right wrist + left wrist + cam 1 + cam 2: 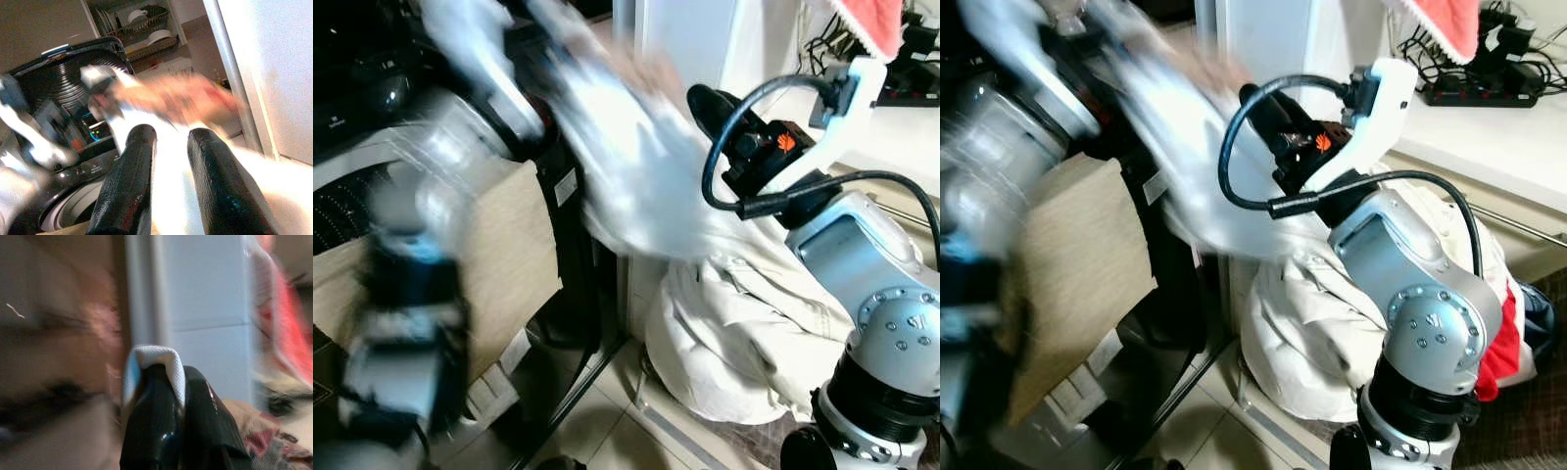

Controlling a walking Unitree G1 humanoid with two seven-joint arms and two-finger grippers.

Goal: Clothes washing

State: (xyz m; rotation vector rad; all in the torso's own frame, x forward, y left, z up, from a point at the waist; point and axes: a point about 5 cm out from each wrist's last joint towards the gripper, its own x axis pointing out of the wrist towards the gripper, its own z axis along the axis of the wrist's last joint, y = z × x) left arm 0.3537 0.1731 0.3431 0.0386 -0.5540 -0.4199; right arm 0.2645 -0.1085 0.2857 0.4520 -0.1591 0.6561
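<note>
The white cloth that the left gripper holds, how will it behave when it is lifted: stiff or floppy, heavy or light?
Probably floppy: the white cloth hangs in loose folds from the left gripper, whose fingers pinch a folded edge. It looks thin, so likely light. It may slip or drag, since much of it trails down toward the laundry pile.

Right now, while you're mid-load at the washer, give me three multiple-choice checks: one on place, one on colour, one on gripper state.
1. Where does the pile of clothes lie?
A. On the floor beside the washing machine
B. Inside the drum
C. On the white counter

2. What colour is the garment being lifted?
A. Black
B. White
C. Green

3. How is the left gripper?
A. Wide open, holding nothing
B. Shut on the garment
C. Resting on the floor

Answers:
1 A, the cream heap sits low on the floor next to the machine.
2 B, the blurred cloth between the arms is white.
3 B, the left wrist view shows white fabric pinched between its closed fingers.
</note>
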